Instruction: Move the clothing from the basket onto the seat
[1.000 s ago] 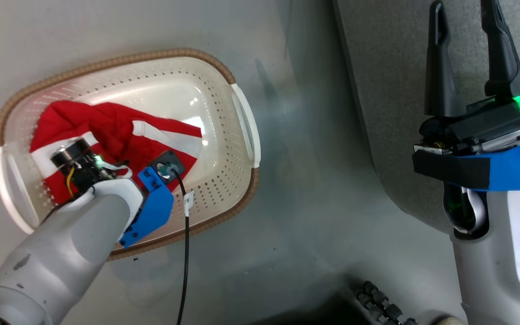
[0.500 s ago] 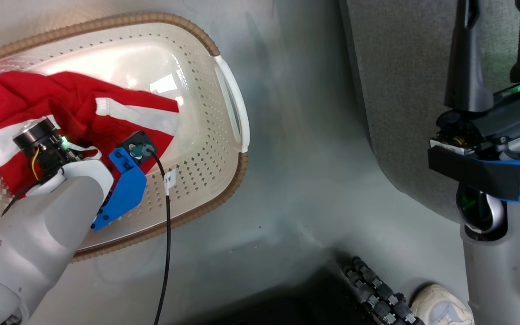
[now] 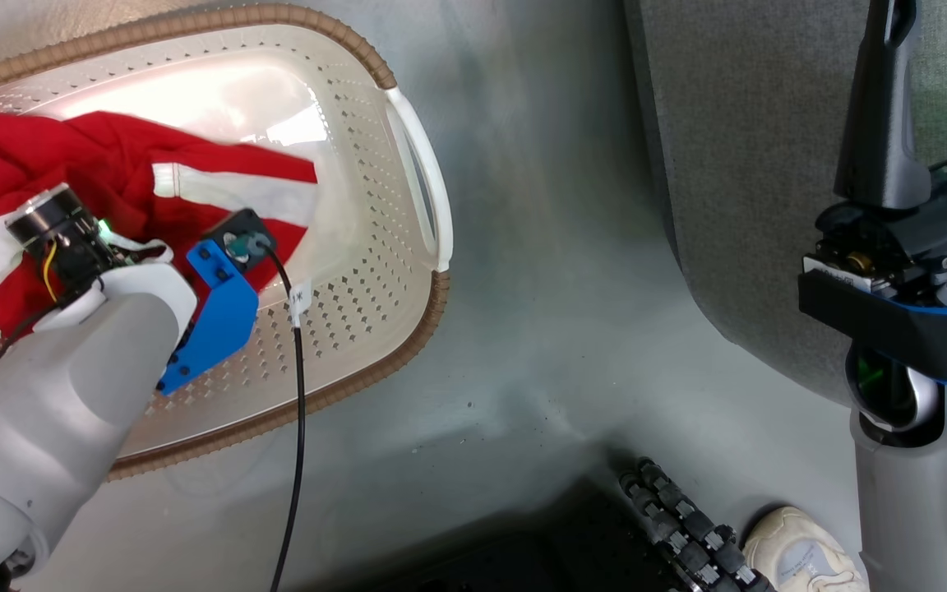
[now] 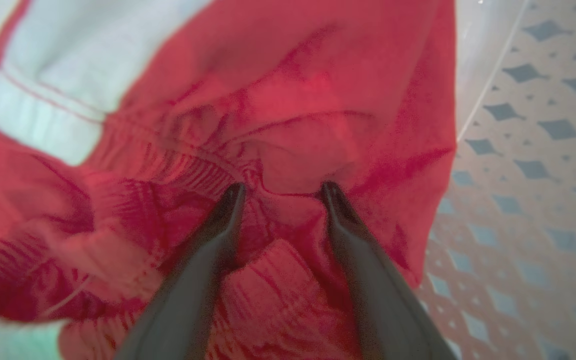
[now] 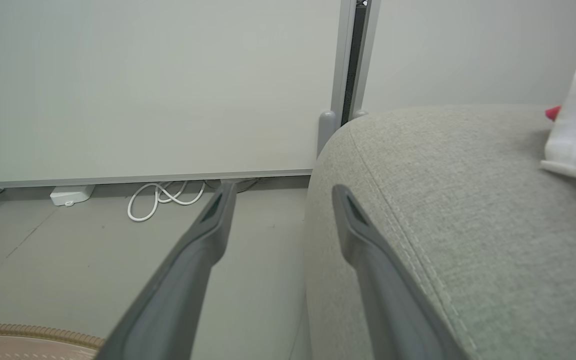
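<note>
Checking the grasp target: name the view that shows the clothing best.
Head view: the clothing shows its stripes and spread inside the basket. Left wrist view: blurred close-up of folds. Right wrist view: a cropped white-red scrap, unidentifiable.

A bare strip of floor (image 3: 547, 312) lies open between the basket (image 3: 334, 288) and the seat (image 3: 736, 164) — nothing stands on it. The basket's right end is bare inside, but its perforated wall and white handle rise around the clothing (image 3: 112, 164). A black cable (image 3: 299, 427) crosses the near rim. A shoe (image 3: 802, 552) and a dark ribbed part (image 3: 687, 526) crowd the floor below the seat's corner.
</note>
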Tool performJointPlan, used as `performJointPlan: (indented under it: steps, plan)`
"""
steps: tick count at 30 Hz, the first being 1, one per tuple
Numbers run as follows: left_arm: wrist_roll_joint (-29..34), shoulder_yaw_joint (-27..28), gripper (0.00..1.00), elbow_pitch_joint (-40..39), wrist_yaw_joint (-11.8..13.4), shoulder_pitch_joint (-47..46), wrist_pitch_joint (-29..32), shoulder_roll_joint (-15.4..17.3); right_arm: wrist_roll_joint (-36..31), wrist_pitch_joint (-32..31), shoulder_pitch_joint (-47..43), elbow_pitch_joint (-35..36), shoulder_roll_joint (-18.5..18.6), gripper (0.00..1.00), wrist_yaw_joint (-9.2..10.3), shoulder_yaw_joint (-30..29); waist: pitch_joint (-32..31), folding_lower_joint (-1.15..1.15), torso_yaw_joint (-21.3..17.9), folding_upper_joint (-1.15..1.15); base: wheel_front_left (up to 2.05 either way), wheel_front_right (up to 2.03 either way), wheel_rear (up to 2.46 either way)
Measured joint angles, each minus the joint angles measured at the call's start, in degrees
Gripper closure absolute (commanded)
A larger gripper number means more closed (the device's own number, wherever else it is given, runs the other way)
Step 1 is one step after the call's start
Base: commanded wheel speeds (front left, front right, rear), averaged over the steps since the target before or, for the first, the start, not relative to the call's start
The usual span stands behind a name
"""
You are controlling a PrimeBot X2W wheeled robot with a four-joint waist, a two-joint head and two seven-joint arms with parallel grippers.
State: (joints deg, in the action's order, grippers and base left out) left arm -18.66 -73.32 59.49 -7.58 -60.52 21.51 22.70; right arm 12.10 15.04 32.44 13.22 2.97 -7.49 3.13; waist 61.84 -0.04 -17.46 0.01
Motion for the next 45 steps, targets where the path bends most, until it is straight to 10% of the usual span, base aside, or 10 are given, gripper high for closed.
performJointPlan:
  steps: [19, 45]
  plan:
    - [-3.1, 0.0, 1.0, 1.2, 0.0, 0.2, -9.2, -5.4, -1.3, 0.0, 0.0, -2.3, 0.0, 0.0, 0.0, -1.7, -5.9, 0.05, 2.8, -0.01, 0.0, 0.0, 0.0]
    - [-18.2, 0.3, 1.0, 2.1, 0.0, 3.9, -34.9, -13.3, -5.2, 0.0, -10.4, -13.0, 0.4, 0.0, 0.0, -5.7, -31.5, 0.04, 12.8, -0.01, 0.0, 0.0, 0.0]
